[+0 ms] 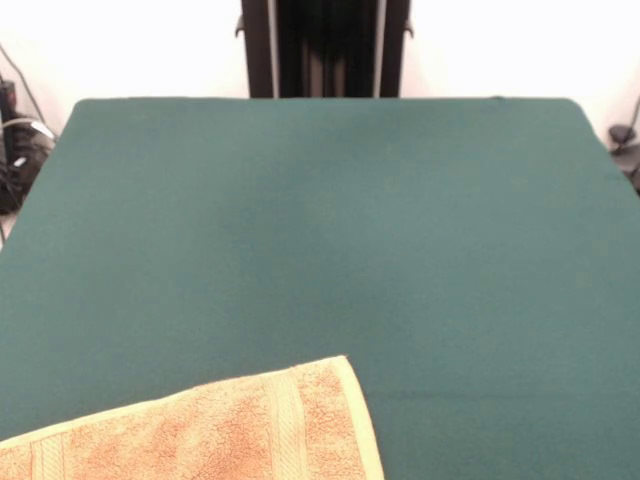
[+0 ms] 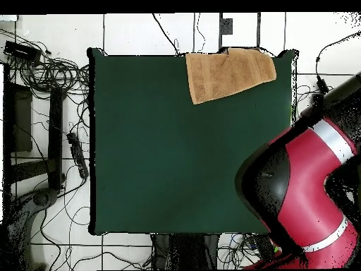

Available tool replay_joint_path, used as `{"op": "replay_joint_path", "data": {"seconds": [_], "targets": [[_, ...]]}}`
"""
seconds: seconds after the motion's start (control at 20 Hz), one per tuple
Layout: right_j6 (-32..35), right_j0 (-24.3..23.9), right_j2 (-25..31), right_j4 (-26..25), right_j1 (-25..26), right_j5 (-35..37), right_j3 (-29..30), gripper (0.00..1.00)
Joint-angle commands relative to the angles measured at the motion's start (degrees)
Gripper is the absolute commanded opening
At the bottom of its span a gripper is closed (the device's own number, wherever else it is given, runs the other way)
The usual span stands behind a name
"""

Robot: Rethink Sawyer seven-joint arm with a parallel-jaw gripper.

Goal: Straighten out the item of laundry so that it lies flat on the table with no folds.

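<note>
The orange-tan towel (image 1: 220,430) lies at the near left corner of the dark green table (image 1: 330,230) in the front view, with a woven band running across it. In the overhead view the towel (image 2: 229,73) sits at the table's (image 2: 176,155) top edge, right of the middle, slightly rotated, and its top edge reaches the table's edge. It looks mostly flat. The red and black arm (image 2: 303,190) is drawn back over the table's lower right corner. The gripper shows in neither view. No tag is visible.
The robot's black pedestal (image 1: 325,48) stands at the far side of the table. Cables and black equipment (image 2: 49,120) lie on the tiled floor to the left of the table in the overhead view.
</note>
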Motion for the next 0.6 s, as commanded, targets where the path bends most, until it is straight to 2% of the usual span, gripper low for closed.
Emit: {"op": "replay_joint_path", "data": {"seconds": [0.05, 0.6], "targets": [[22.12, 3.76, -8.73, -2.05, 0.17, -1.41, -5.75, 0.00], [22.57, 3.86, -8.44, -1.41, 1.98, -2.10, -6.03, 0.00]]}}
